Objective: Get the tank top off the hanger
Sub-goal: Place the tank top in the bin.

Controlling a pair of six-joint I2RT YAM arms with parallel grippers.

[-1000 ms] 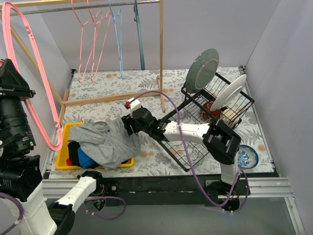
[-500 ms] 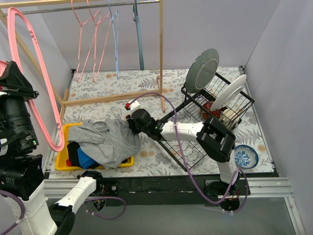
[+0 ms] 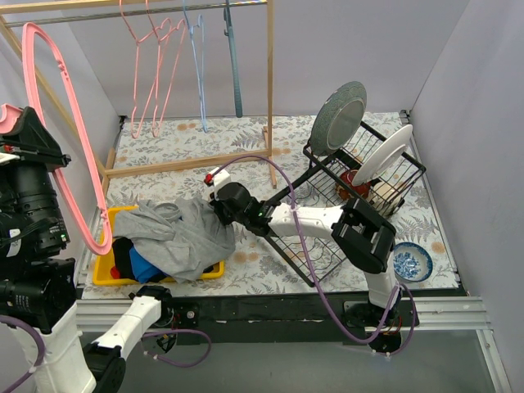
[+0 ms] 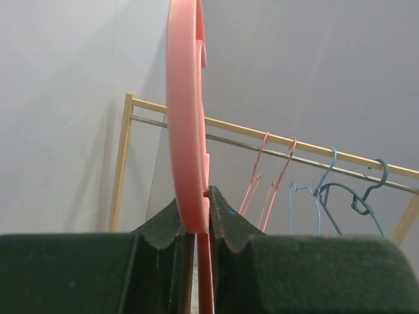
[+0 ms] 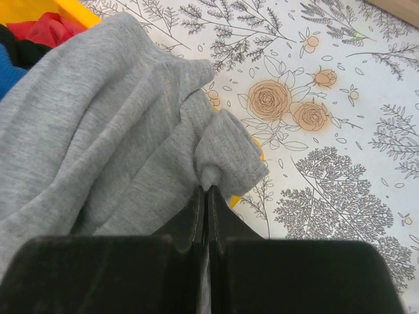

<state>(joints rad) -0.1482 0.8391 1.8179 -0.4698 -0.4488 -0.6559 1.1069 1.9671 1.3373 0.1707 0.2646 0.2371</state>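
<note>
I count one thick pink plastic hanger (image 4: pixel 186 131) off to the left and four slim ones hooked on the single wooden garment rack (image 3: pixel 269 90): two thin pink wire hangers (image 3: pixel 155 106), one pale blue wire hanger (image 3: pixel 196 74) and one teal hanger (image 3: pixel 234 74). That makes five in all. The one black wire dish rack (image 3: pixel 408 173) holds a speckled grey-green plate (image 3: pixel 337 119) and a white plate (image 3: pixel 385 154), so two plates there. One small blue-patterned dish (image 3: pixel 409 262) sits on the floral counter (image 3: pixel 237 139). There is one yellow plastic bin (image 3: pixel 100 277) and one grey tank top (image 3: pixel 184 233).
</note>
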